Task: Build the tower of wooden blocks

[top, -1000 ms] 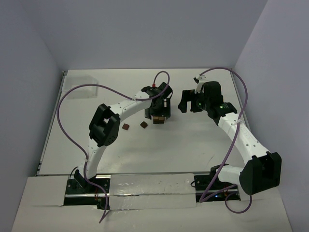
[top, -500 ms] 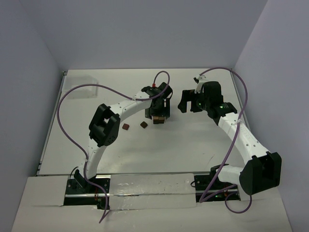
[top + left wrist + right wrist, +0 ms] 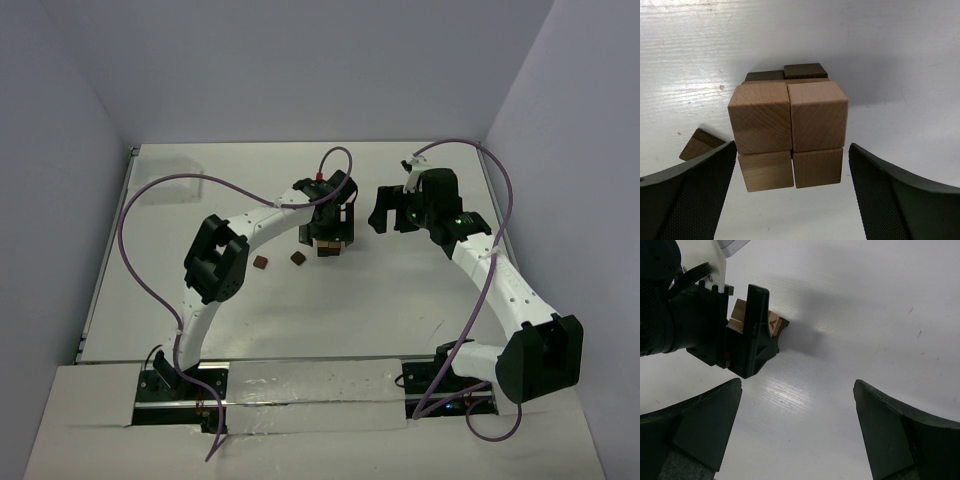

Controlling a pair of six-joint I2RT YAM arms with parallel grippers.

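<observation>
With nothing shifted overhead, the left end effector [image 3: 792, 146] stands wide, clear of the two-layer tower of tan and dark brown wooden cubes [image 3: 789, 125] at the middle of the white counter [image 3: 380, 300], apparently just released, while the right end effector [image 3: 797, 385] gapes empty.

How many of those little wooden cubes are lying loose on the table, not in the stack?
2, both dark brown. The farther cube lies left of the tower; the nearer cube sits between them. More may be hidden from the overhead view.
</observation>
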